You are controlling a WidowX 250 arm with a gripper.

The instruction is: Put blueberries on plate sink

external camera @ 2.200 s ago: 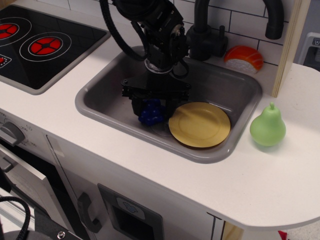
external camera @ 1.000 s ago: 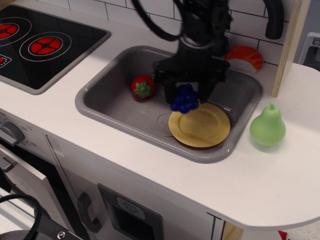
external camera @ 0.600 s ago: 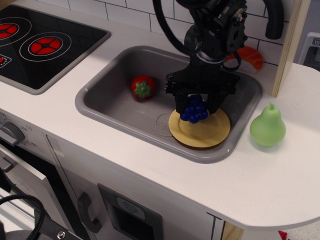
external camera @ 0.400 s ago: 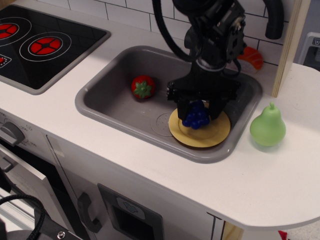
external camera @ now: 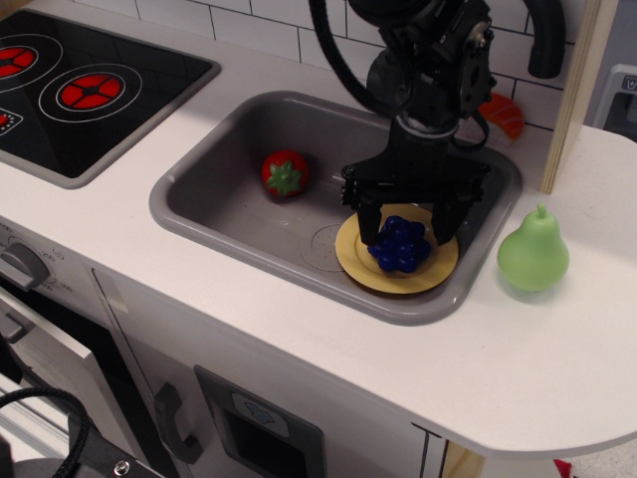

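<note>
The blueberries point(external camera: 400, 245), a glossy dark-blue cluster, lie on the mustard-yellow plate point(external camera: 428, 273) at the right end of the grey sink point(external camera: 214, 219). My black gripper point(external camera: 406, 221) hangs straight over the plate. Its two fingers point(external camera: 368, 221) stand apart, one on each side of the cluster, with a gap to the berries only on the right. The gripper is open and holds nothing.
A red toy strawberry point(external camera: 285, 173) lies in the sink's left half. A green pear point(external camera: 533, 253) stands on the white counter right of the sink. A piece of sushi point(external camera: 503, 114) and the black tap point(external camera: 544, 40) are behind. The black stovetop point(external camera: 85, 90) is at left.
The gripper carried the blueberries from the sink floor right to the plate, lowered them and opened. The berries now rest on the plate. The strawberry came into view once the arm moved off.
</note>
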